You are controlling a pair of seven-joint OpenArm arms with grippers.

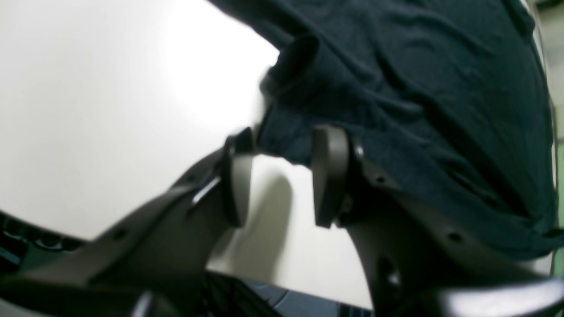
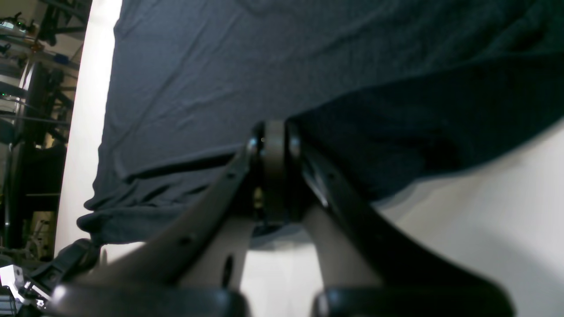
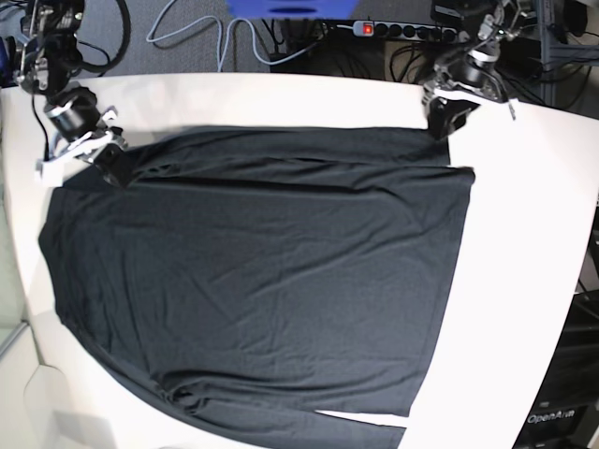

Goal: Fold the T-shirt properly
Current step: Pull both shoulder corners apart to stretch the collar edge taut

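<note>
T-shirt (image 3: 262, 271), flat on worktop (image 3: 524, 234): right pincer (image 2: 275, 176) clamps its edge, left pincer (image 1: 282, 176) gapes around a corner unclamped; risk of lopsided drag.

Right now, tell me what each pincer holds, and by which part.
The right pincer is shut on the black shirt, pinching its edge at a far corner. The left pincer stands open at the shirt's edge, holding nothing.

The T-shirt (image 3: 262, 271) lies spread flat on the table (image 3: 524, 243), covering most of it from the far edge toward the near edge. In the base view, the right gripper (image 3: 110, 168) sits at the shirt's far-left corner and the left gripper (image 3: 440, 123) at its far-right corner. A power strip (image 3: 412, 28) lies beyond the table's far edge.
</note>
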